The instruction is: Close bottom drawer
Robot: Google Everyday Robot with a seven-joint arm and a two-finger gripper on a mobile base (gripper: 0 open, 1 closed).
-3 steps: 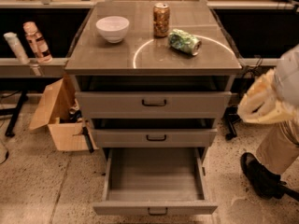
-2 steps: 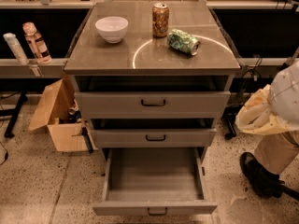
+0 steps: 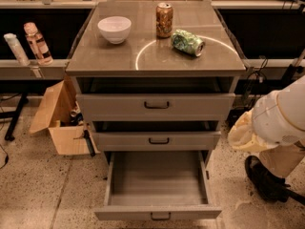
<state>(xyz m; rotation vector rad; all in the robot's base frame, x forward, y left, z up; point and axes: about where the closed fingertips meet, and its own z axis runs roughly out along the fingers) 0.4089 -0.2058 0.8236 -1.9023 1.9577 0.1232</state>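
The bottom drawer is the lowest of three grey drawers in the cabinet. It is pulled far out, and its plain grey tray is bare. Its narrow front with a small dark bar handle sits at the lower edge of the view. The middle drawer and the top drawer stand slightly out. My arm's pale links are to the right of the cabinet. The pale gripper hangs low at the right, beside the open drawer and apart from it.
On the cabinet top stand a white bowl, an upright can and a crushed green can. An open cardboard box sits on the floor at the left. Bottles stand on a left shelf.
The arm's pale links at the right have sunk a little lower. The drawers and the things on top have not moved.
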